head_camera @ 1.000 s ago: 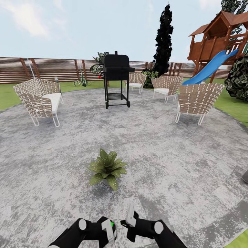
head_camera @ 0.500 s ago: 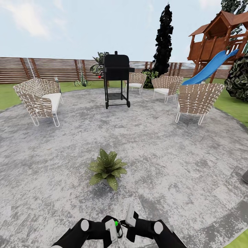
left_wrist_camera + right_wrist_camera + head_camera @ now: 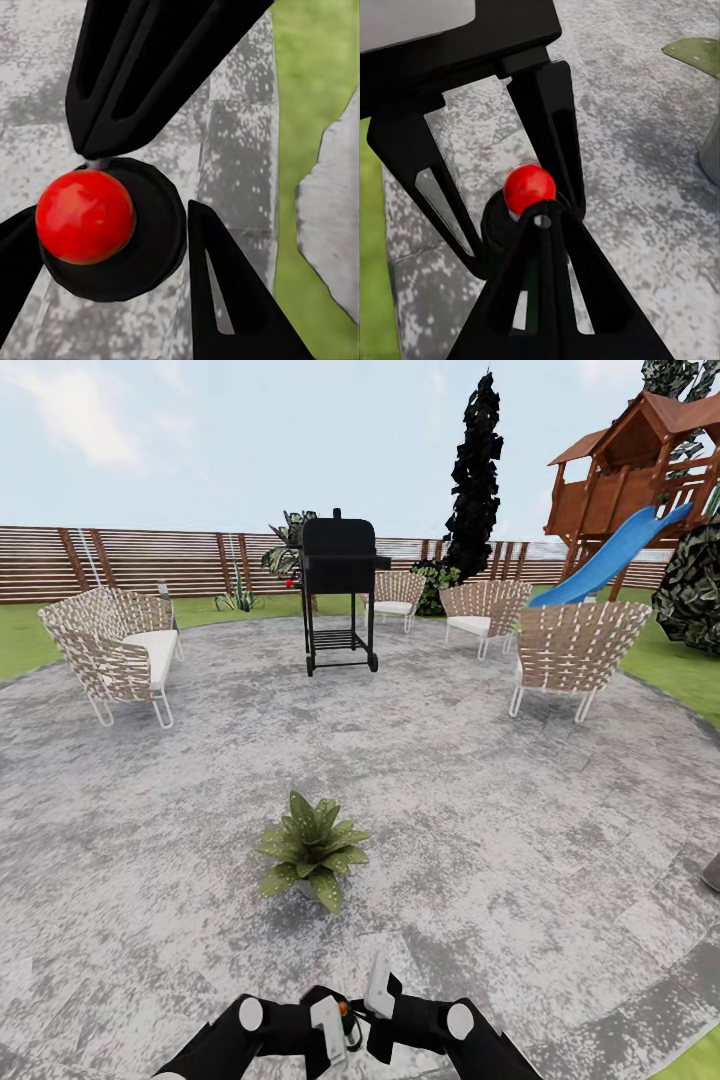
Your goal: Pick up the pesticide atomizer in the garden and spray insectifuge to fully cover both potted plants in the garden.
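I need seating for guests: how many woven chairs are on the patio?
4: a wide one at the left, one behind the grill, one right of it, one nearest the slide. Others may be out of frame.

**Hidden / cut off**

Pesticide atomizer (image 3: 343, 1010): mostly hidden btw both grippers in head view; body and label not visible, just the red part. Potted plant (image 3: 311, 849): pot hidden under leaves. In right wrist view, leaf (image 3: 695, 52) cut by edge. Arms cut off at bottom edge.

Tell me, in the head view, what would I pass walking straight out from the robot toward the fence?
Grippers, left and right → potted plant → black grill → wooden fence.
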`<state>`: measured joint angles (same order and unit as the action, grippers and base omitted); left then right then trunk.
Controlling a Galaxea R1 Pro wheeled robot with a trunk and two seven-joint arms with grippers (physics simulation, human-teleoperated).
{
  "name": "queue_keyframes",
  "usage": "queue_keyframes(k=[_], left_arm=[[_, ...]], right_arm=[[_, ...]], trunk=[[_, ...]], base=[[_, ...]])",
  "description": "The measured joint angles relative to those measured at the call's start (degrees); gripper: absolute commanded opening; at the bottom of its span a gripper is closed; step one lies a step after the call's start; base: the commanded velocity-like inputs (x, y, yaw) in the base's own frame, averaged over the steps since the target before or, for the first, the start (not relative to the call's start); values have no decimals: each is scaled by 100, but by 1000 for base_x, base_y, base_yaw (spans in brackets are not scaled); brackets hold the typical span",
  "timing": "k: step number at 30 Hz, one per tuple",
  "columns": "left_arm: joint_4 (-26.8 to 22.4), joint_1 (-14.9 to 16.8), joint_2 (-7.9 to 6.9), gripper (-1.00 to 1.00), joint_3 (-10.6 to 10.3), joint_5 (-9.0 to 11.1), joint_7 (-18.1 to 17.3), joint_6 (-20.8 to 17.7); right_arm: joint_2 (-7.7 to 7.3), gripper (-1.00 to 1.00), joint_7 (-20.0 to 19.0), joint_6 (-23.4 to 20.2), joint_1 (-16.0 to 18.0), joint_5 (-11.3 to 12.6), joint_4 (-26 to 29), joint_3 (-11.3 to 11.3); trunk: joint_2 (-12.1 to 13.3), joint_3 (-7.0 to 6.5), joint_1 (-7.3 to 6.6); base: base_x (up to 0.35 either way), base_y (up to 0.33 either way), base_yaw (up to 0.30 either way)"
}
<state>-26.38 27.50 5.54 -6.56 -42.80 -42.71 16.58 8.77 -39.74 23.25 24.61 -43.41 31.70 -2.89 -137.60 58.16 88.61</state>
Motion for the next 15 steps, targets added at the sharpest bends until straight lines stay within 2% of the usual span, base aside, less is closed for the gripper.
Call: queue_keyframes(k=[3,9,12,15], left_arm=[[0,0,29,-100,-2,-1,0,-2],[22,4,-4,-100,0,-3,0,-9],[57,3,-53,-100,-1,-25,0,-10],[84,1,-201,-100,-1,-37,0,-11]], right_arm=[[0,-100,0,0,-2,0,0,0],[0,-100,0,1,-1,0,-3,0],[0,-100,0,1,-1,0,-3,0],[0,-100,0,0,-2,0,-3,0]], trunk=[[0,0,0],[0,0,0],[0,0,0],[0,0,0]], base=[[0,0,0],[0,0,0],[0,0,0],[0,0,0]])
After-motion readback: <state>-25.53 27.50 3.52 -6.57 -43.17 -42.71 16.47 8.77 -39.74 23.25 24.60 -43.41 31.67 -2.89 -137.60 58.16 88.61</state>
